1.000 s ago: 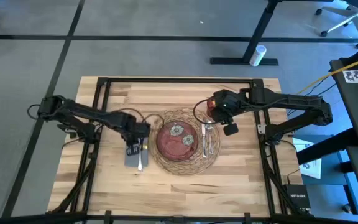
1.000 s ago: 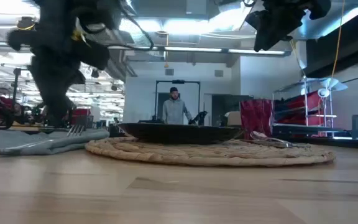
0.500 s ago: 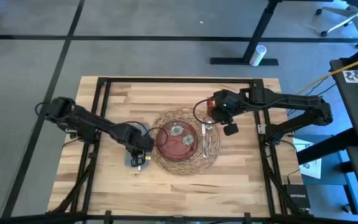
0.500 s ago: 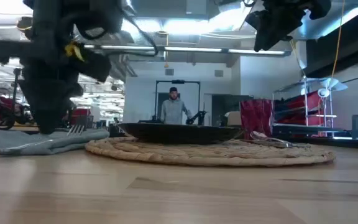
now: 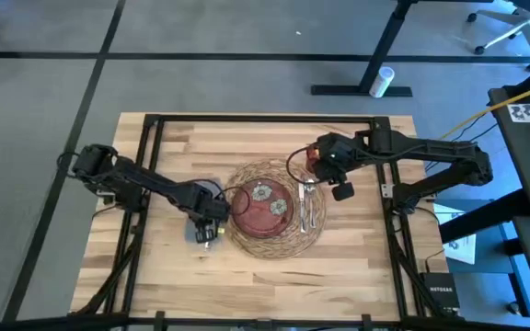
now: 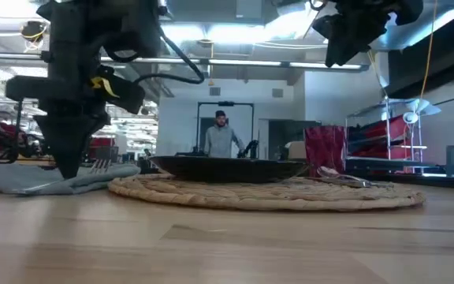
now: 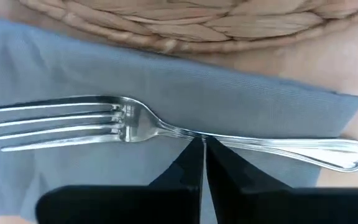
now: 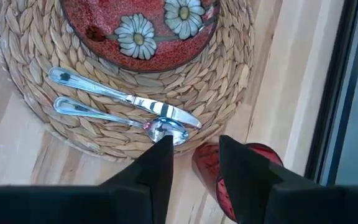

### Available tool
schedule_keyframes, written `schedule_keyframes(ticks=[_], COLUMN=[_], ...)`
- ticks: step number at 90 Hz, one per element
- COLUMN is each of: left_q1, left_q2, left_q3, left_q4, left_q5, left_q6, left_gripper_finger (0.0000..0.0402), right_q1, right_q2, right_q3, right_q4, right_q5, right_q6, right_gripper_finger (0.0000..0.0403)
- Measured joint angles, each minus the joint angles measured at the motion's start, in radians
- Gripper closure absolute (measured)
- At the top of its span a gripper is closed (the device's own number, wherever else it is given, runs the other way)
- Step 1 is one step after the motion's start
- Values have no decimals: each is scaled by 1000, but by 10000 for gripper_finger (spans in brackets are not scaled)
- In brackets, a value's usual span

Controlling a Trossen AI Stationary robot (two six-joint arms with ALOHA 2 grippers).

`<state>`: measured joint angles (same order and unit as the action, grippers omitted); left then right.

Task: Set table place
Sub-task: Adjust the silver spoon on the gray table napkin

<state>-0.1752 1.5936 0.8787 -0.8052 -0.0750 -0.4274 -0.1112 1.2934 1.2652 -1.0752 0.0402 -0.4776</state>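
Left gripper (image 7: 202, 163): I read its two dark, tapering fingers as pressed together, tips almost meeting with only a hairline slit between them, right at the neck of the fork; nothing is held.
Fork (image 7: 166, 129): polished silver, four slim tines, long ridged handle ending in a rounded tip. It lies flat across the napkin.
Napkin (image 7: 73, 168): gray-blue cloth with a fine, even weave, rectangular, lying flat on the table just beside the mat's edge.
Left arm in low view: I see the left gripper (image 6: 69, 154) pointing straight down onto the cloth (image 6: 22, 180).
Right gripper (image 8: 194, 152): fingers parted by a moderate gap, empty, hovering over the mat's rim near the spoon bowl and the cup.
Knife (image 8: 123, 98) and spoon (image 8: 114, 118): shiny silver, side by side on the mat beside the plate.
Cup (image 8: 238, 177): small, red, glossy, standing on bare wood just off the mat.
Plate (image 8: 142, 31): dark red, speckled glaze, round, with two pale daisy-like flowers; it sits in the mat's middle.
Mat (image 5: 270, 207): round, coarse braided straw in coiled rings, tan.
Table (image 5: 274, 276): pale and tan butcher-block planks, rectangular, edged by a thin black frame; the setting sits about mid-table.
Background, low view: a person (image 6: 221, 138) stands far behind the table.
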Motion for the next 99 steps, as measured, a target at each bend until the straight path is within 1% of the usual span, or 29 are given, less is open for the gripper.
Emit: schedule_keyframes(ticks=[20, 46, 52, 68, 85, 99], left_q1=[28, -9, -7, 20, 41, 48], left_q2=[-2, -32, -32, -32, -32, -25], left_q3=[0, 15, 16, 16, 16, 17], left_q4=[-25, -20, -21, -15, 15, 29], left_q5=[-2, -2, 1, 62, 49, 31], left_q6=[-9, -73, -120, -290, -428, -525], left_gripper_finger=[401, 401, 402, 402, 399, 383], right_q1=[0, 0, 0, 0, 0, 0], right_q2=[0, 0, 0, 0, 0, 0], right_q3=[0, 0, 0, 0, 0, 0], right_q4=[-5, -5, -5, -5, -4, -3], right_q5=[0, 0, 0, -4, -7, -8], right_q6=[1, 1, 1, 1, 1, 1], right_gripper_finger=[288, 288, 288, 288, 288, 288])
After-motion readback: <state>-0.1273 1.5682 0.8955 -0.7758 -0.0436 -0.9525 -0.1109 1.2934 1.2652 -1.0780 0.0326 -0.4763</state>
